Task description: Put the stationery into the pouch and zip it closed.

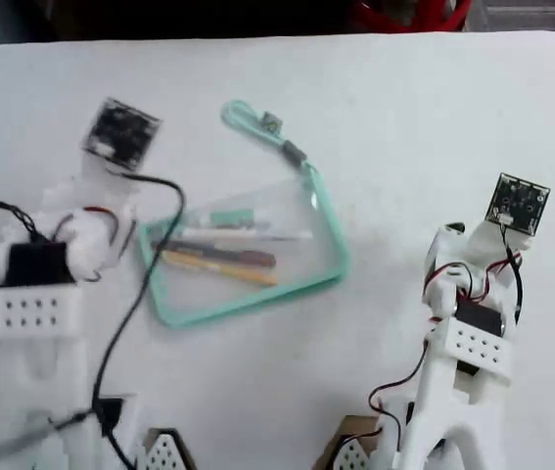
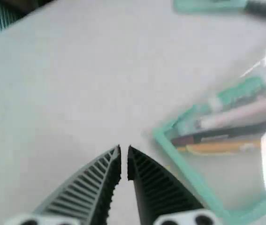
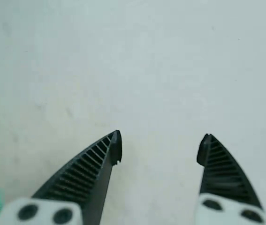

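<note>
- High view: stationery [image 1: 220, 257] inside pouch [image 1: 248, 299], between both arms.
- Left wrist view: left gripper [image 2: 124, 161] closed, empty, near pouch corner.
- Right wrist view: right gripper [image 3: 161, 147] spread wide over table [image 3: 133, 56].

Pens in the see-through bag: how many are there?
4, side by side inside the bag: a green pen, a white pen, a dark pen, a yellow pencil. Others could be hidden.

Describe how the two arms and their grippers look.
Both arms are white plastic with perforated panels and black camera boards. A black cable crosses the left arm; red wires run along the right arm. The fingers are dark, ribbed, pointed.
</note>
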{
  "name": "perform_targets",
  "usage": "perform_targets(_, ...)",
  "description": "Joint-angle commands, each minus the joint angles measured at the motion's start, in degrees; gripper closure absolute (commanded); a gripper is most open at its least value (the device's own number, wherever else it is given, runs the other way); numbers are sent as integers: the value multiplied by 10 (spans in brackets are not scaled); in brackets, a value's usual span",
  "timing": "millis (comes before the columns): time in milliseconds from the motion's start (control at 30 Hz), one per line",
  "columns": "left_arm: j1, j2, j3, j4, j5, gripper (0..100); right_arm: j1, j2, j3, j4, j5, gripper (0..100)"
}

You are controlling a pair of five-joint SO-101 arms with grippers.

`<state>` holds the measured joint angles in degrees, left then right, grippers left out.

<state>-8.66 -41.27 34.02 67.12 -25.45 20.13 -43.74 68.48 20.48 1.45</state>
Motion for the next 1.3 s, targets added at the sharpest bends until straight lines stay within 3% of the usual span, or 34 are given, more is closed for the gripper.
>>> perform_targets(0,-99,131,6,3,-33,973,0,-9,-5,-8,-4,745)
perform_targets(133,-116,256,-1,-18,-33,976,0,-9,-4,-7,-4,745)
perform_targets(333,-72,371,-5,-86,-27,976,0,-8,-4,-7,-4,745)
perform_targets(500,-43,416,-9,-152,41,976,0,-8,-4,-7,-4,745)
perform_targets(700,2,483,-92,-156,78,976,0,-8,-4,-7,-4,745)
perform_targets(1033,82,617,-349,-27,123,976,0,-8,-2,-7,-3,745)
perform_targets(1267,25,617,-562,78,120,976,-11,-8,3,-10,-3,745)
